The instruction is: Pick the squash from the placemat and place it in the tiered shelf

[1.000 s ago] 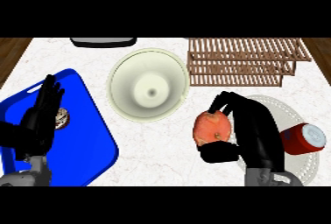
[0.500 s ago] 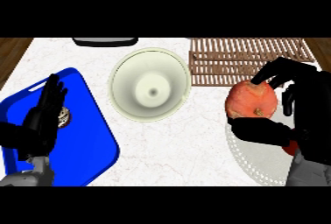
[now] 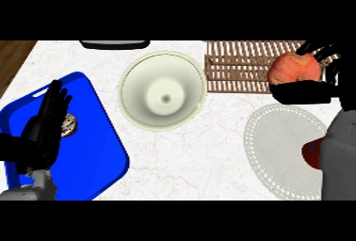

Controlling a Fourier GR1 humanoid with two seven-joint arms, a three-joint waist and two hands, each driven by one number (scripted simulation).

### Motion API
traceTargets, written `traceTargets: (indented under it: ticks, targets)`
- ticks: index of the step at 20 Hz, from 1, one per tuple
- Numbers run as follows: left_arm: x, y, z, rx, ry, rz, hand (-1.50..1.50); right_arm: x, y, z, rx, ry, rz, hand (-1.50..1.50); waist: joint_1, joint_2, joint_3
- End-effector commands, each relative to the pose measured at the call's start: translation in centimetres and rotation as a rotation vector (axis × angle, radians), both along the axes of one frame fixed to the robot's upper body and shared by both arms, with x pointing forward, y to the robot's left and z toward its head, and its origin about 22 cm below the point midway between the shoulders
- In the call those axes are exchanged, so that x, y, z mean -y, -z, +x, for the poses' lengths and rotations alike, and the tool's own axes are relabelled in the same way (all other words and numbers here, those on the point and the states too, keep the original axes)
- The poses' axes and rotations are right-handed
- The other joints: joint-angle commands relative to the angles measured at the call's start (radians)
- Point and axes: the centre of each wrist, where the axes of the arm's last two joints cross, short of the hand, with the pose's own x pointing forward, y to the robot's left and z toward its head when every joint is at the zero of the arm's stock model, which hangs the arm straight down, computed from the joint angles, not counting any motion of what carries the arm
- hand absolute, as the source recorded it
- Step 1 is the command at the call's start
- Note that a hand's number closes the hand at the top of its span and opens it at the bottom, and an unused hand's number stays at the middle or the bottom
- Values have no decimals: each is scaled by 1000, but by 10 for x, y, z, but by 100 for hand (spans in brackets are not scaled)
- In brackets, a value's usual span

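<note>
While the right hand (image 3: pixel 306 92) curls its fingers and thumb round the squash (image 3: pixel 295 68), it holds that orange fruit up at about two o'clock in the head view, over the right-hand part of the tiered shelf (image 3: pixel 240 66). The squash shows in front of the shelf's wooden slats; whether it touches them or hangs above them cannot be told from this steep angle. Black fingers show at the squash's upper right, and the thumb lies across beneath it.

The placemat (image 3: pixel 281 150), a pale round lace-edged mat, lies at four o'clock, below the shelf, with the grey right forearm crossing its right side. A red object (image 3: pixel 311 154) shows partly on the mat's right edge, mostly hidden behind the forearm.

A cream bowl (image 3: pixel 164 89) sits near twelve o'clock, just left of the shelf and well apart from the squash. A blue tray (image 3: pixel 90 141) lies at eight o'clock. The left hand (image 3: pixel 46 127) rests over the tray with fingers straight and pointing up, holding nothing. A small round item (image 3: pixel 69 125) lies on the tray just beside that hand. A dark object (image 3: pixel 115 44) shows at the counter's far edge, at eleven o'clock.
</note>
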Motion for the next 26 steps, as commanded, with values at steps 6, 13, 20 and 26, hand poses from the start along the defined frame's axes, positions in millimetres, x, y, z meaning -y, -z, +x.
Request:
traceTargets:
  ticks: [6, 13, 20, 26]
  targets:
    - [25, 3, 0, 13, -1, 7, 0, 31, 42, 54, 48, 28, 30, 150, 1, 1, 0]
    - [5, -12, 17, 0, -3, 3, 0, 51, 69, 98, 109, 50, 37, 150, 5, 3, 0]
    - [10, 21, 6, 9, 9, 8, 0, 63, 95, 123, 87, 63, 29, 150, 6, 4, 0]
    - [2, -3, 8, 8, 9, 8, 0, 66, 89, 144, 53, 49, 195, -150, 13, 5, 1]
